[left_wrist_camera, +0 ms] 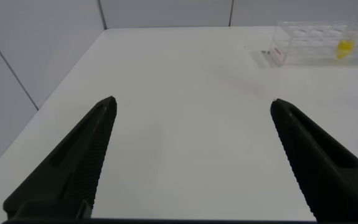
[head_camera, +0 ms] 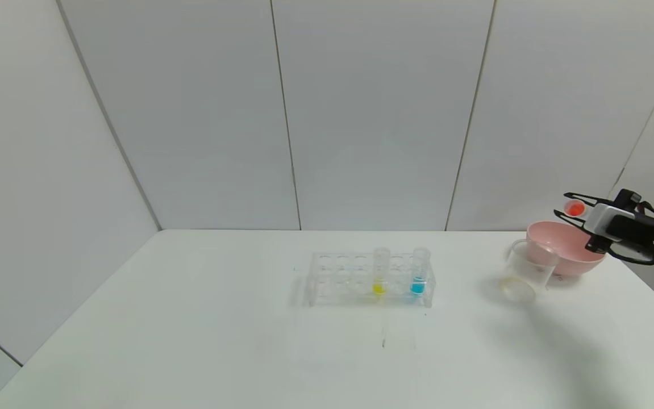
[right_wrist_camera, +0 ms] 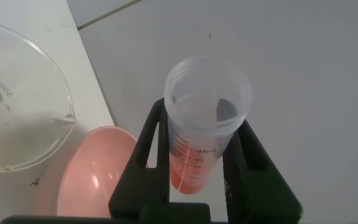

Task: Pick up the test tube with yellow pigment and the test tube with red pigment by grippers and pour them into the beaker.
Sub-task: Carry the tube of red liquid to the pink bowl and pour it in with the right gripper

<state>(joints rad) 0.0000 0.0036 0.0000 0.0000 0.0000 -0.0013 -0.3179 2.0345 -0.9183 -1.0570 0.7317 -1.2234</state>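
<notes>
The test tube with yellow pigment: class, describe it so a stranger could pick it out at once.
Find the clear test tube rack in the middle of the white table. Two tubes stand upright in it; the test tube with yellow pigment is the one on the robot's left. Its tip holds yellow liquid, whereas the neighbouring test tube with blue pigment shows blue.

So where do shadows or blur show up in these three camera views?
Head view: soft shadows lie on the white table beside the clear plastic tube rack and under the clear handled beaker. Left wrist view: the open left gripper fills the foreground, slightly soft. Right wrist view: the red-tinted clear test tube is sharp; the pink bowl blurs.
</notes>
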